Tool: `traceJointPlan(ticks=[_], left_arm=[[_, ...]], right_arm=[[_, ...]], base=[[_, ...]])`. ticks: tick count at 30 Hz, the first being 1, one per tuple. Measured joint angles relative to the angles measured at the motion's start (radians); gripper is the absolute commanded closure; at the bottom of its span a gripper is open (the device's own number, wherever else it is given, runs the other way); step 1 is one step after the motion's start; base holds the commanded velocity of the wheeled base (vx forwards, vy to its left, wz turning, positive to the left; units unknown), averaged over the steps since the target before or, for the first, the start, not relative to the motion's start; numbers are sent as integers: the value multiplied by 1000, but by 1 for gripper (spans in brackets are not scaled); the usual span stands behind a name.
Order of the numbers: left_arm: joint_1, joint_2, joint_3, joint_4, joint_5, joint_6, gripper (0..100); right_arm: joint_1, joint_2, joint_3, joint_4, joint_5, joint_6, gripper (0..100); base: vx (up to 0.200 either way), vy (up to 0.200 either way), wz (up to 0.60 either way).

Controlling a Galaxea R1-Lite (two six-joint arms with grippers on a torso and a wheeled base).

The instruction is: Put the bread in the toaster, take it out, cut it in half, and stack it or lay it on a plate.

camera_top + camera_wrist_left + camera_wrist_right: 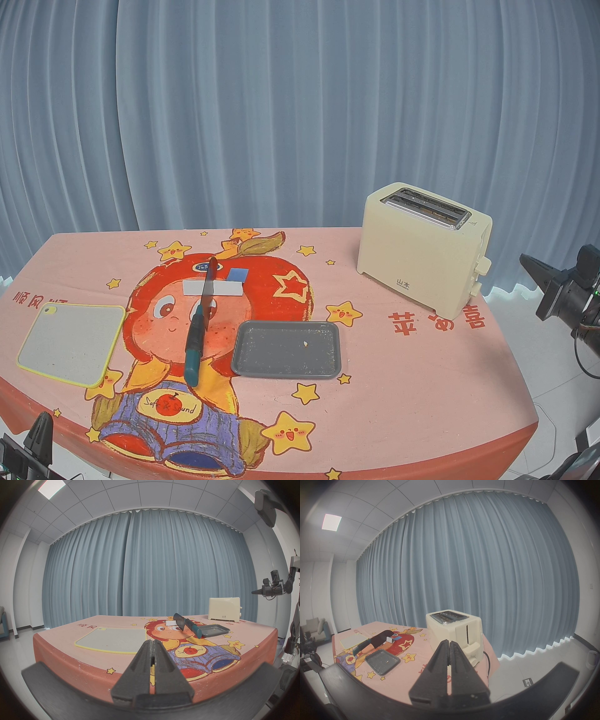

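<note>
A cream toaster [425, 247] stands at the table's back right, and I cannot tell what is inside its two top slots. A grey rectangular plate [275, 353] lies mid-table with a crumb on it. Left of it, a teal-handled knife [199, 322] leans with its blade on a white block [215, 288]. A pale cutting board [72, 344] with a yellow rim lies at the left. My left gripper [152, 658] is shut and holds nothing, just off and above the table's front left edge. My right gripper [449, 661] is shut and holds nothing, off the table's right side beyond the toaster.
A small blue piece [237, 274] lies beside the white block. The printed pink tablecloth [400, 387] has open room at the front right. Blue curtains hang behind the table. The toaster's cord [487, 662] drops off the right edge.
</note>
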Motion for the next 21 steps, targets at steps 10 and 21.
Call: traceJointPlan(ticks=[10,21], left_arm=[[0,0,0,0,0,0,100],[0,0,0,-1,0,0,100]], right_arm=[[14,76,48,-12,0,-6,100],[16,145,63,-16,9,-30,100]], base=[[0,0,0],[0,0,0]])
